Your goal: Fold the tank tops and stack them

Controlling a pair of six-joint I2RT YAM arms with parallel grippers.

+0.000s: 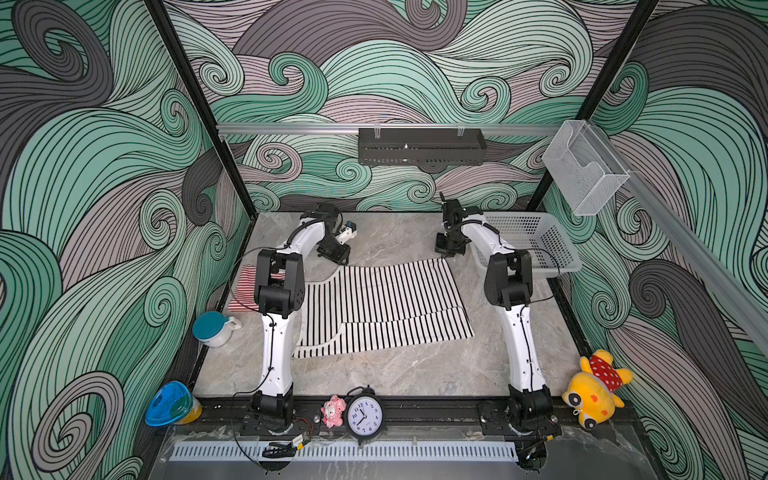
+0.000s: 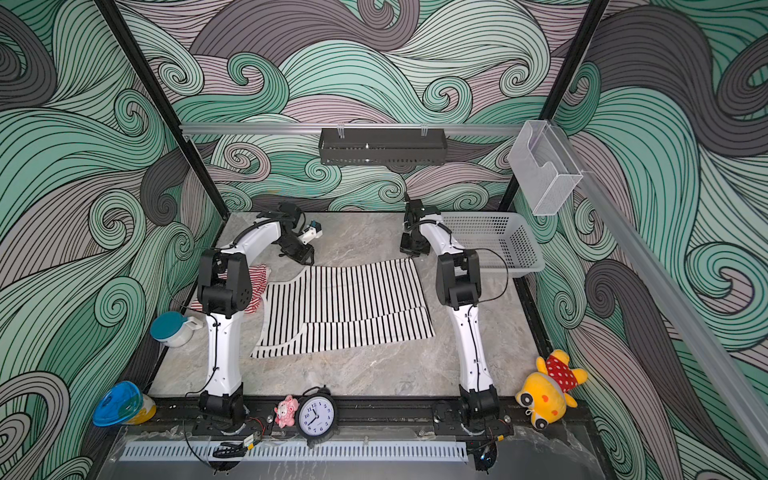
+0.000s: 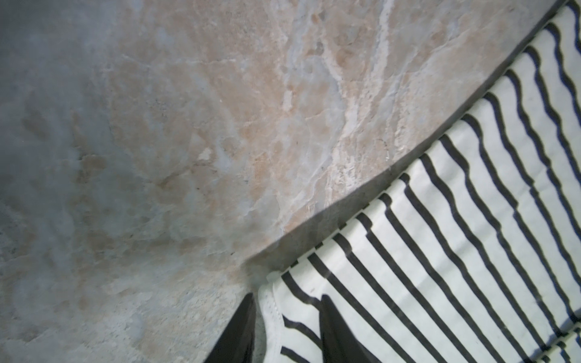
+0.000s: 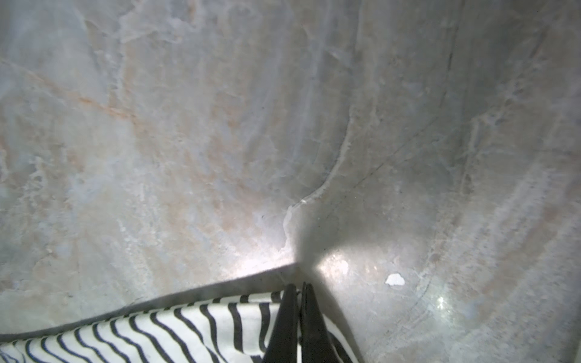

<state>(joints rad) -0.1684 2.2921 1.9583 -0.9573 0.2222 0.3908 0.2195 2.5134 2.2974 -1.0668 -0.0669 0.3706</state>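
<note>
- The red-and-white tank top [image 1: 243, 291] lies folded small by the desk's [image 1: 395, 374] left edge, half hidden behind the left arm. I'd guess it is parked there as the base of the stack, out of the folding space.
- The left hand [image 3: 287, 298] is down at the far-left corner of the other garment. Its fingers stand apart, one on each side of the white-trimmed edge, not closed on it. It looks poised to pinch that corner.
- The black-and-white tank top [image 1: 386, 303] is spread flat across the middle of the desk, with its cut-out neck and arm end toward the left edge and its straight hem toward the right. A band along its near side looks doubled over, so the folding seems begun but far from done.
- The right hand [image 4: 298, 286] has its fingers pressed together on the far-right hem corner, and the cloth there rises a little off the desk. With both far corners held, the far side could be drawn toward the near edge evenly.
- The white basket [image 1: 557, 245] sits in the far-right corner of the desk, clear of the cloth.
</note>
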